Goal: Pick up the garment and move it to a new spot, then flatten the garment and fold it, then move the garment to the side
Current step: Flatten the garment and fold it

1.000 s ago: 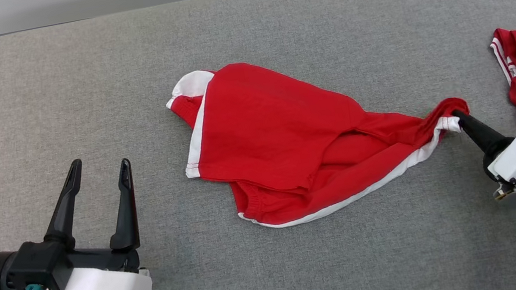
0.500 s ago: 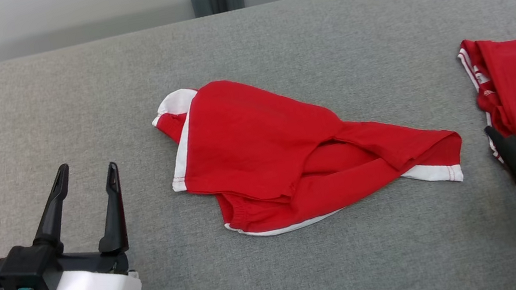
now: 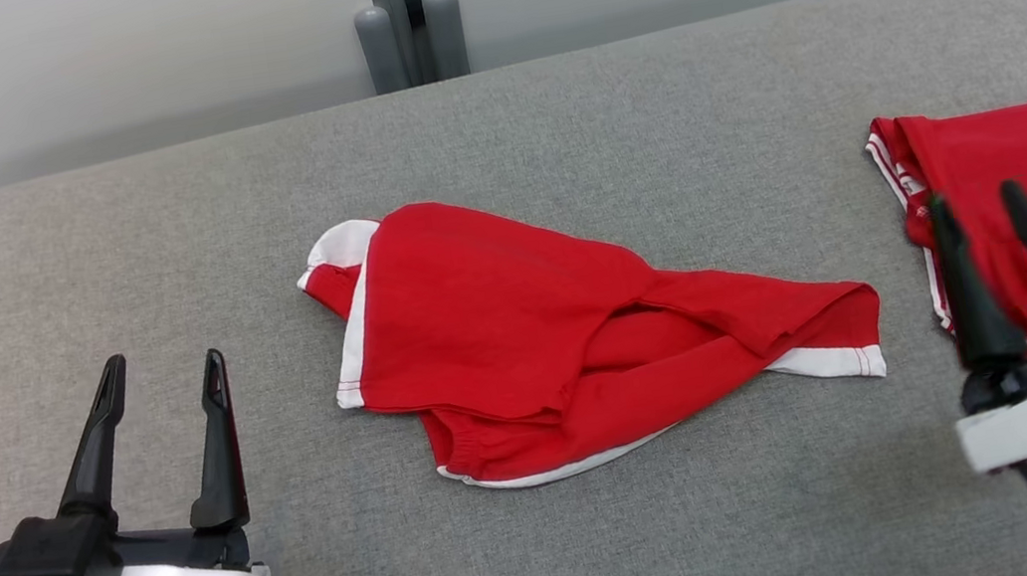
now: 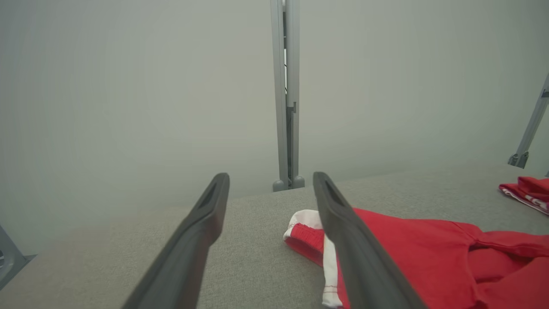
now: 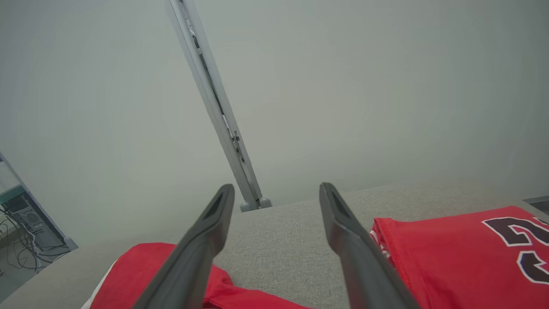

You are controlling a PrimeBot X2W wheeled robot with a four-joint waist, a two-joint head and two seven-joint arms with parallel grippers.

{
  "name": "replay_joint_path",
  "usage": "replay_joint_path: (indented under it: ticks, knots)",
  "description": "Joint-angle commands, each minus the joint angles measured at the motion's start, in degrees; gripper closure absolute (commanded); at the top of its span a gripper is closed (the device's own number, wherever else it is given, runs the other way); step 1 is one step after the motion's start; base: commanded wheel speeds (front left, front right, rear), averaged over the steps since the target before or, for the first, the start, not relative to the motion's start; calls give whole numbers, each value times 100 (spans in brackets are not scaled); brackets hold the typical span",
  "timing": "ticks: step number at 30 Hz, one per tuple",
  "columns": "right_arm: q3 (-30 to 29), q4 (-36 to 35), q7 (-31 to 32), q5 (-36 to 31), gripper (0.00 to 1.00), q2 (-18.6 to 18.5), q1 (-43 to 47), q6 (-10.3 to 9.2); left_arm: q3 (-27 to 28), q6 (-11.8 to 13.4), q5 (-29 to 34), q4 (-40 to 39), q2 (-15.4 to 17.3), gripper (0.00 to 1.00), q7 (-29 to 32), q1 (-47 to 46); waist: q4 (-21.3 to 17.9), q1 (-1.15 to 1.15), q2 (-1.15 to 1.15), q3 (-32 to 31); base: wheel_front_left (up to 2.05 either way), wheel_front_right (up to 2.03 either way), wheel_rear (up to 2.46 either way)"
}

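The left end effector [image 3: 163, 359] hovered over the near left of the grey fabric-covered table [image 3: 649, 108]. Its two dark fingers were spread wide and held nothing, well apart from any cloth. That stance read as waiting, kept aside so the middle was free.

To its right, at the table's centre, lay the red cloth garment with white trim [image 3: 518, 317], slack and rumpled. One layer flopped over another, with a white-edged corner at the far left and a white hem at the near right tip. Nothing touched it. The centre probably suited it because both arms could reach it there, with bare table all round for spreading. Judged by how it lay, the move to a new spot looked done and the flattening not yet begun.

Further right, the right end effector [image 3: 974, 195] stood with its fingers fully parted and empty, aimed at the gap between the garment's right tip and a folded red jersey with a black numeral [image 3: 1019, 167]. That jersey lay neatly at the table's right edge, likely a finished piece parked out of the way. With an open end effector on either side, the next need seemed to be a grip on opposite corners, and the overlapped layers could drag together.
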Motion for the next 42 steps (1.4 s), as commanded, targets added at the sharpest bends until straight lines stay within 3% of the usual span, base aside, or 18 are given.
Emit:
replay_joint_path:
  ticks: [1, 6, 11, 30, 32, 35, 36, 42]
  knots:
    - [54, -54, 18, -183, 0, 32, 103, 11, -4, 35, 27, -9, 21, 0, 14, 58, 22, 0, 0, -50, 0, 0, 0]
    - [212, -205, 69, -961, 0, 278, 451, 11, -31, 127, 25, -16, -5, 0, 38, 209, 74, 0, 0, -224, 0, 0, 0]
    - [240, -124, 122, -1226, 0, 414, 717, 11, -32, 202, -43, -33, 6, 0, 75, 431, 63, 0, 0, -412, 0, 0, 0]
    - [123, -21, 270, -1323, 0, 506, 801, 11, -167, 173, -89, -130, 44, 0, 173, 505, 125, 0, 0, -605, 0, 0, 0]
    - [107, -27, 256, -1316, 0, 507, 788, 11, -390, -32, -68, -115, 110, 0, 399, 398, 141, 0, 0, -583, 0, 0, 0]
    - [139, -10, 263, -1308, 0, 506, 756, 11, -879, -568, -190, 8, 172, 0, 948, 218, 127, 0, 0, -528, 0, 0, 0]
    - [139, -10, 263, -1308, 0, 506, 756, 11, -879, -568, -190, 8, 172, 0, 948, 218, 127, 0, 0, -528, 0, 0, 0]
    - [309, 37, 233, -1272, 0, 502, 624, 11, -1697, -1555, -263, 634, 213, 0, 1670, -317, -120, 0, 0, -311, 0, 0, 0]
